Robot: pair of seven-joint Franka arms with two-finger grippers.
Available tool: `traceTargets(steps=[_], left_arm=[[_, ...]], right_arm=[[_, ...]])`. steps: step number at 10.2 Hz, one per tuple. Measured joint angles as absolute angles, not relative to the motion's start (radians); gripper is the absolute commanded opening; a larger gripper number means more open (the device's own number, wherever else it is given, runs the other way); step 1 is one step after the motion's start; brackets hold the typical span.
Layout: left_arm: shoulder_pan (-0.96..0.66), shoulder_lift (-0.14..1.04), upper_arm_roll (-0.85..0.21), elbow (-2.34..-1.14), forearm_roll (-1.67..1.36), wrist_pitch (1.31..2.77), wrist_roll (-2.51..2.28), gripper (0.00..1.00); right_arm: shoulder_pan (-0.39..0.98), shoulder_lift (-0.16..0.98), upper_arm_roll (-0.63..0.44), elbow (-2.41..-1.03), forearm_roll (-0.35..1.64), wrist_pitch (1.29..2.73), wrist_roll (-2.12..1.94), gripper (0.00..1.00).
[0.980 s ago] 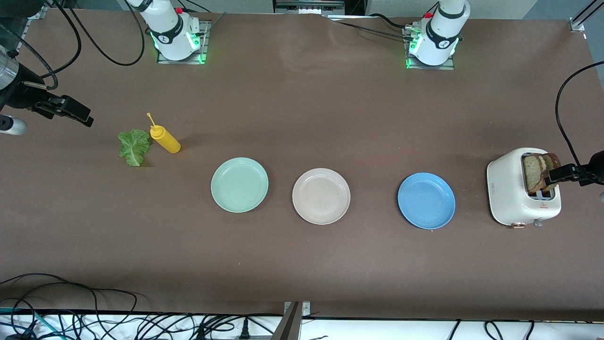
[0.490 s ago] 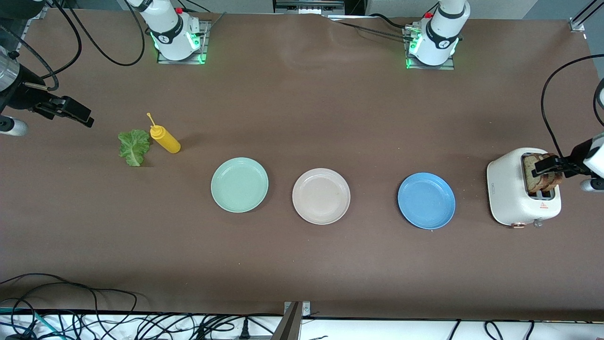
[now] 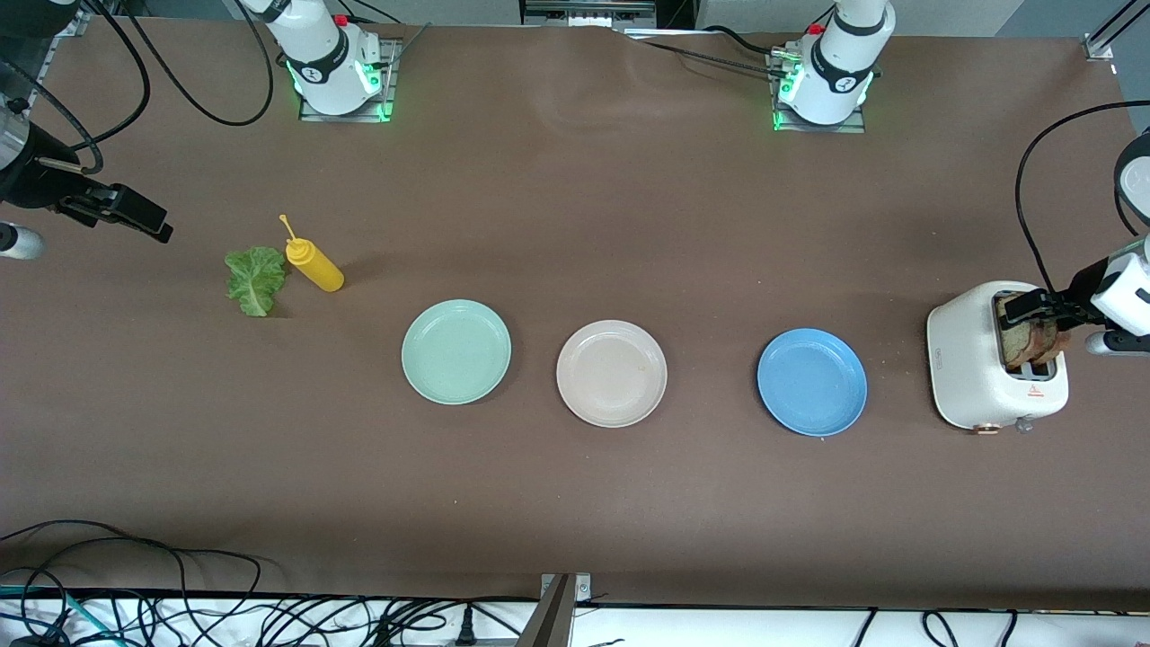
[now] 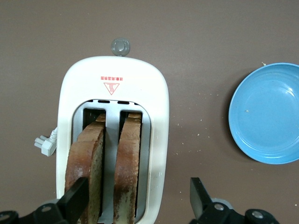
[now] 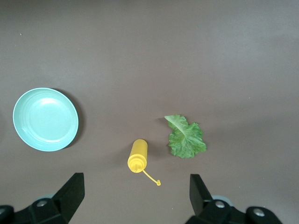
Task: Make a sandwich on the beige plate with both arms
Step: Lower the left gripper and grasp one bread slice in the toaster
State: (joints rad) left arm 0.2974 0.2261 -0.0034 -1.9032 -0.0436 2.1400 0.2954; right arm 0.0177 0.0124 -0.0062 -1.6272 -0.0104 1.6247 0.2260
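right gripper (image 3: pixel 160 229): up in the air over the tabletop (image 3: pixel 575 503) at the right arm's end, above bare brown surface near the lettuce leaf; jaws spread wide, nothing between them; this arm waits.
lettuce leaf (image 3: pixel 255 279): ruffled green, lying flat on the tabletop at the right arm's end, just beside the yellow bottle; also seen in the right wrist view (image 5: pixel 186 137).
yellow bottle (image 3: pixel 314 264): squeeze bottle lying on its side, thin nozzle pointing away from the front camera; also in the right wrist view (image 5: pixel 138 156).
mint-green plate (image 3: pixel 455 351): round, bare, between the bottle and the beige plate; also in the right wrist view (image 5: pixel 45 119).
beige plate (image 3: pixel 611 373): round, pale, nothing on it; it sits in the middle of the row of three plates, apart from both neighbours.
blue plate (image 3: pixel 811 381): round, bare, between the beige plate and the toaster; also in the left wrist view (image 4: pixel 267 113).
toaster (image 3: pixel 975 368): white, standing at the left arm's end of the tabletop; two slots on top, each with a slice in it; a grey knob shows at one end in the left wrist view (image 4: pixel 114 116).
bread slices (image 4: pixel 110 168): two brown slices with dark crust standing upright in the toaster slots, side by side, tops sticking out.
left gripper (image 4: pixel 139 200): directly over the toaster and the slices; jaws wide, one finger (image 4: pixel 77 198) at the outer face of one slice, the other out past the second slice over the toaster's edge; no grip on the bread.
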Motion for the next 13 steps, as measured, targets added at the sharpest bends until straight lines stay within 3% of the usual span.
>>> traceTargets(steps=[13], left_arm=[[0.297,0.217,-0.015,-1.921,-0.058,2.175,0.295,0.95]], right_arm=[[0.017,0.013,-0.016,-1.627,-0.010,1.625,0.226,1.00]])
